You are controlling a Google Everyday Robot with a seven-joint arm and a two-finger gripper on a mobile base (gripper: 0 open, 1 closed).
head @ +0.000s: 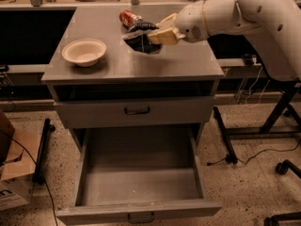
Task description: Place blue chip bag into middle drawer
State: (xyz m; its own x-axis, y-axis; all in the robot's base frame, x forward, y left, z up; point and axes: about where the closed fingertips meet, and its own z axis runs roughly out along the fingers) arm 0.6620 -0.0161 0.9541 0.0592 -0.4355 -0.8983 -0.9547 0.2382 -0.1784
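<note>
Camera view | gripper (152, 36) clamped on blue chip bag (137, 42) | red soda can (127, 18) half hidden behind bag

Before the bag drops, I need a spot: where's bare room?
The middle drawer floor is bare. The cabinet top is free right of the bowl, along the front. Crowded: back centre, gripper holding blue chip bag beside soda can.
</note>
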